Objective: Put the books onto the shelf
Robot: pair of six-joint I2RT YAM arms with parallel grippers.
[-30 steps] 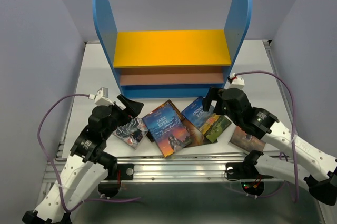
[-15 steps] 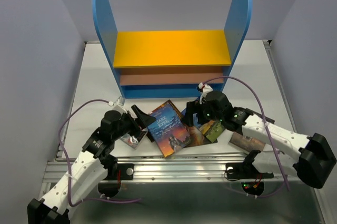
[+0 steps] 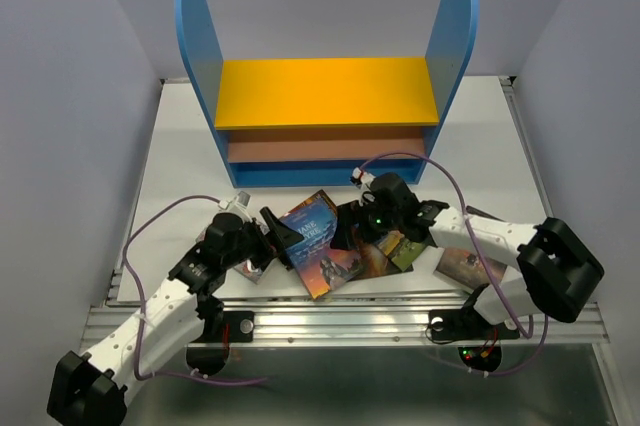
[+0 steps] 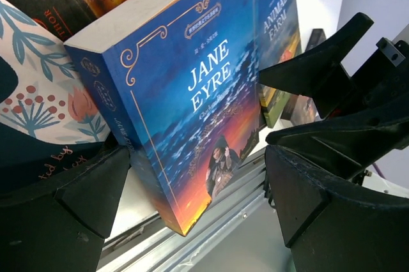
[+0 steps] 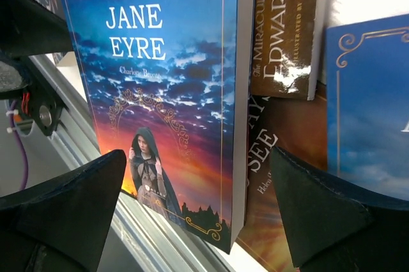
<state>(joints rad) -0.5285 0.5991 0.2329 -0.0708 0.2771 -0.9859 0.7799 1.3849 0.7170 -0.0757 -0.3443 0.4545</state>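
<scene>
Low in the overhead view's centre, the blue-and-orange paperback (image 3: pixel 325 251) titled "JANE EYRE" lies before the blue-sided, yellow-topped shelf (image 3: pixel 325 92), partly hidden between the left gripper (image 3: pixel 282 234) and right gripper (image 3: pixel 353 228), both spread wide. A neighbouring blue book (image 4: pixel 280 26) reads "ANIMAL FARM"; a glossy brown book (image 5: pixel 284 29) is cropped around "EDWARD".

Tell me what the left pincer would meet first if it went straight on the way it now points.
Probably the Jane Eyre book, which sits between the open fingers of the left pincer; depth beyond is unclear.
</scene>
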